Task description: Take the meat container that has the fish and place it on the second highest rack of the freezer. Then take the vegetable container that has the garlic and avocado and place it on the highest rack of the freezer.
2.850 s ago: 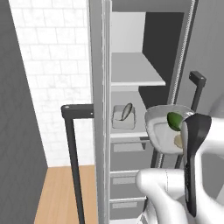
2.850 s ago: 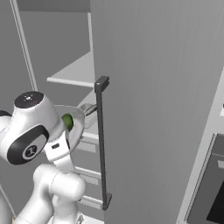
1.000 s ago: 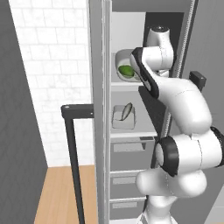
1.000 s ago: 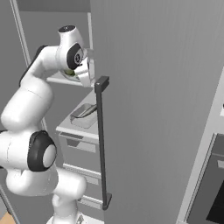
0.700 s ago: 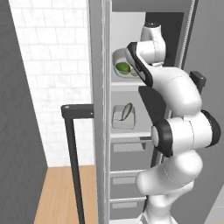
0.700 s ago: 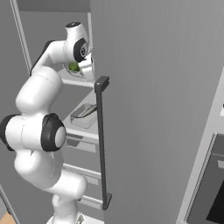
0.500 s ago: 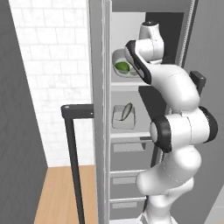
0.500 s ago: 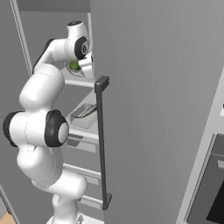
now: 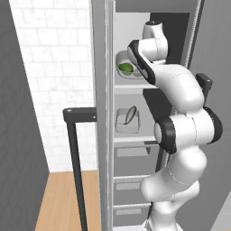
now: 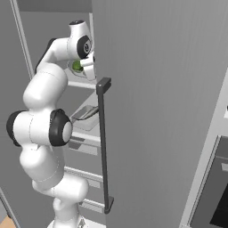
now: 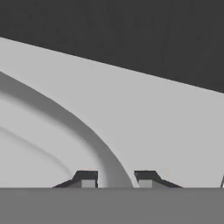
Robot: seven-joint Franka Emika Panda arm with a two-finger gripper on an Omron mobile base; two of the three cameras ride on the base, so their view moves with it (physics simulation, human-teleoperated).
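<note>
Closest to us in the hand view, the gripper (image 11: 115, 177) straddles the curved rim of the vegetable container (image 11: 83, 129): one dark fingertip (image 11: 85, 178) sits inside the rim, the other outside it. We cannot tell whether the tips press the rim or stand just off it.

In the left base view the white arm (image 9: 180, 135) rises in front of the open freezer (image 9: 135, 113) and bends up to the top shelf. The freezer door (image 10: 156, 89) stands open at the right, its long dark bar handle (image 10: 103, 147) facing the right base camera.

Beyond the arm, on the second highest rack (image 9: 135, 136), just above the grey drawers (image 9: 133, 180), we see the meat container (image 9: 127, 122), a pale tray with the fish (image 9: 131, 114) lying slanted in it.

Higher and farther in, the vegetable container rests on the highest rack (image 9: 128, 86), near the shelf's left side. The avocado (image 9: 125, 68) shows dark green inside it; in the right base view it peeks out beside the hand. The garlic is hidden from us behind the bowl wall or the arm.
</note>
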